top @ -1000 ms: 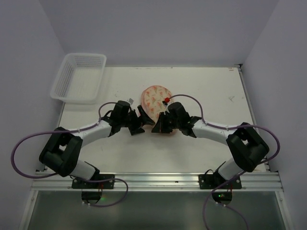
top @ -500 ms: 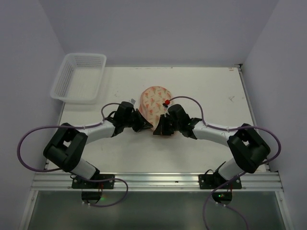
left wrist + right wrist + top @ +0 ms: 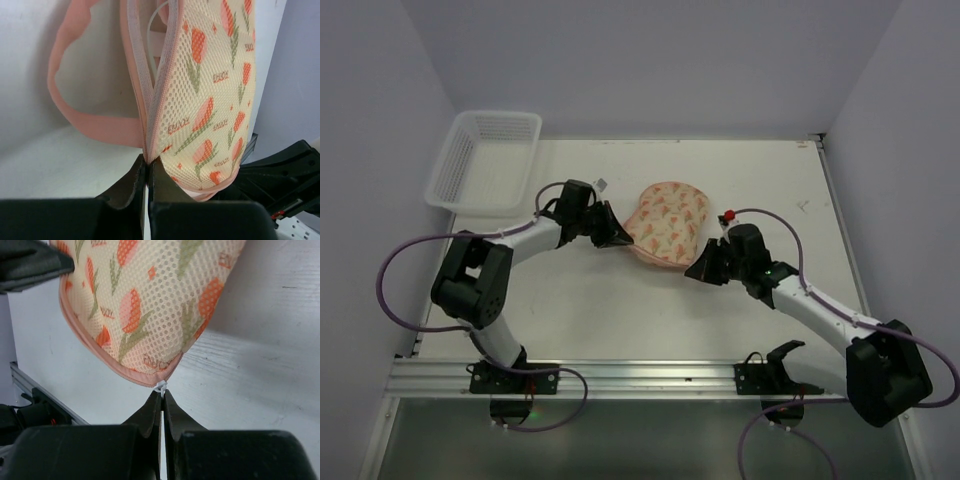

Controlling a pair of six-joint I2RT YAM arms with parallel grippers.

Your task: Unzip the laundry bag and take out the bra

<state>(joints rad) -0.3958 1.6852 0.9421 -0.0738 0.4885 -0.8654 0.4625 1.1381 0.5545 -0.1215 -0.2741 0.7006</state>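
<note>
The laundry bag (image 3: 668, 225), a cream mesh pouch with orange tulip print and pink trim, lies mid-table, held between both arms. My left gripper (image 3: 628, 241) is shut on its left zipper edge (image 3: 148, 150), beside the pink loop (image 3: 75, 112). The zipper seam gapes slightly above the jaws. My right gripper (image 3: 692, 273) is shut on the small white zipper pull (image 3: 161, 388) at the bag's near corner (image 3: 150, 295). The bra is hidden.
A white lattice basket (image 3: 485, 160) stands at the back left corner. The table's metal front rail (image 3: 640, 378) runs under the arm bases. Grey walls close off the left, back and right sides.
My left gripper has closed on the bag's edge. The right gripper has pulled the zipper pull rightward, and the bag has shifted right and turned with it.
</note>
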